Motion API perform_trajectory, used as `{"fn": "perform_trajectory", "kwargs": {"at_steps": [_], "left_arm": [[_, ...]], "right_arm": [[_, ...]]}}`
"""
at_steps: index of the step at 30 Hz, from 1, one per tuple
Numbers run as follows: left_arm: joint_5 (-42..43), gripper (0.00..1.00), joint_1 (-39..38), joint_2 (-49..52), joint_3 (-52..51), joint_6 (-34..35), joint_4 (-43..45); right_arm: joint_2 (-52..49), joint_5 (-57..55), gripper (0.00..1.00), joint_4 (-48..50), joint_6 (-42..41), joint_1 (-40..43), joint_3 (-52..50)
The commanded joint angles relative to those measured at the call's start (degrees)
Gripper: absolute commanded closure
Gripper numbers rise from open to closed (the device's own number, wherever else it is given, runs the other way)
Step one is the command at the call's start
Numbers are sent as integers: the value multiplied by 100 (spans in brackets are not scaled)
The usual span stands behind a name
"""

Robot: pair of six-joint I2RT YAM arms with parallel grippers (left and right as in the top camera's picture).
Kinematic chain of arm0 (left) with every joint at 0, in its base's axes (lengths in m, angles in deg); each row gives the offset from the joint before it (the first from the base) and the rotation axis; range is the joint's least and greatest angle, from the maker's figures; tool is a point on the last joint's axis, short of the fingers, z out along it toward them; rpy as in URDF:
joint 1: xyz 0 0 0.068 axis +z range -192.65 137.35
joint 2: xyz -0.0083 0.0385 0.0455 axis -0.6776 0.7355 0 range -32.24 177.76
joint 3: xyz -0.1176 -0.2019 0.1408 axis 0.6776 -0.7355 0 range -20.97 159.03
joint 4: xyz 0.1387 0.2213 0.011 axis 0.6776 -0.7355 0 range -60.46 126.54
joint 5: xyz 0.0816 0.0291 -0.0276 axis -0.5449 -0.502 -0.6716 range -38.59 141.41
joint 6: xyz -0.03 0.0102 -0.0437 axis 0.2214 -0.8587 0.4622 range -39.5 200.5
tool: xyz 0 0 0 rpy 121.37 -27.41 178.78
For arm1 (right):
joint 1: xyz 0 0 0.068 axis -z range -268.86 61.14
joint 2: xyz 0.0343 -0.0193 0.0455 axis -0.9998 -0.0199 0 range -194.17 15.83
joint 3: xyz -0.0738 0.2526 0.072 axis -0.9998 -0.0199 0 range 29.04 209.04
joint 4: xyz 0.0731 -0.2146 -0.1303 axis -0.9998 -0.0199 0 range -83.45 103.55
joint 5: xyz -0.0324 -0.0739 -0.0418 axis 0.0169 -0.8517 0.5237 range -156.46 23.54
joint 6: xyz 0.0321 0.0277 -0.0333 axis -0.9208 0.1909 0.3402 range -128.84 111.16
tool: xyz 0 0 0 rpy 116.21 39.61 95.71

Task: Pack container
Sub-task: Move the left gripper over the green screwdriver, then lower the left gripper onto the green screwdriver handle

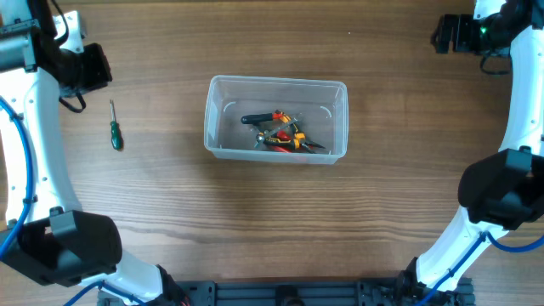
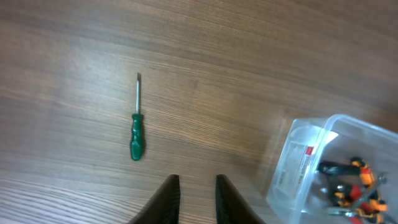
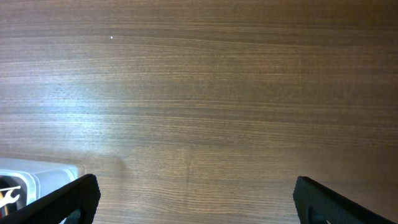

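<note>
Eyeing the screwdriver (image 2: 135,134) left of the container (image 1: 276,81), I risk my left gripper (image 2: 196,180) — narrowly parted, empty — rolling it away.

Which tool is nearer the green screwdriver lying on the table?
Left. The left tool hangs close by the screwdriver, which lies just ahead of it. The right tool is far off on the other side, beyond the container.

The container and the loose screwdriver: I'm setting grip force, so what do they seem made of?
The container looks like clear, glossy plastic: the tools inside show through its walls. The screwdriver has a green, probably plastic handle and a thin grey shaft, likely metal.
</note>
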Motion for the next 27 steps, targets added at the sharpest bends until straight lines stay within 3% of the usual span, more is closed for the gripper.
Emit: {"fn": "perform_trajectory", "kwargs": {"at_steps": [1, 3, 4, 6, 10, 14, 17, 23, 27], "left_arm": [[306, 71, 133, -31, -7, 68, 24], [260, 51, 133, -7, -7, 31, 44], [184, 50, 133, 33, -7, 31, 44], [-85, 69, 133, 184, -15, 31, 17], [-328, 65, 133, 680, -15, 31, -140], [-496, 53, 133, 1268, -15, 33, -219], [-704, 52, 133, 1624, -15, 57, -245], [-857, 61, 164, 2197, -15, 59, -240], [-857, 73, 315, 2378, -15, 57, -238]], "right_arm": [[0, -33, 0, 15, -83, 7, -26], [0, -31, 0, 15, -83, 7, -26], [0, -33, 0, 17, -85, 7, -26], [0, -33, 0, 17, -83, 7, -26], [0, -33, 0, 15, -85, 7, -26], [0, -33, 0, 17, -83, 7, -26], [0, -33, 0, 17, -85, 7, -26], [0, -33, 0, 17, -85, 7, -26], [0, -33, 0, 15, -83, 7, -26]]}}
